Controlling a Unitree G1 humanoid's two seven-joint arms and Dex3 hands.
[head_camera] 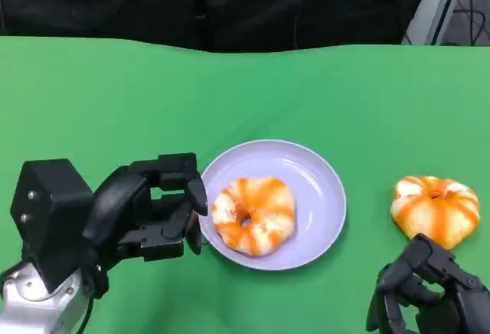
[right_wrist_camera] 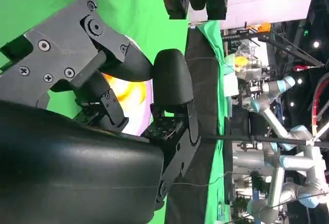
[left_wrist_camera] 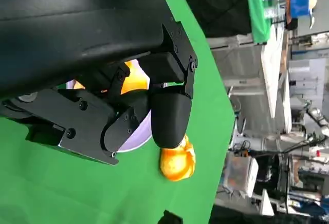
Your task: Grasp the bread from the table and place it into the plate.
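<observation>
**Bread on table lies nearest right hand**

Bread [head_camera: 436, 208] rests on the green table [head_camera: 115, 96], just right of the plate [head_camera: 325, 196], which already holds another bread [head_camera: 253, 214]. Left hand [head_camera: 157, 207], fingers closed, empty, sits beside the plate's left rim. Right hand [head_camera: 429, 292], holding nothing, sits just below the bread; whether its fingers are spread cannot be told.

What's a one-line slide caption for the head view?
One bread on the plate, another bread on the table.
</observation>
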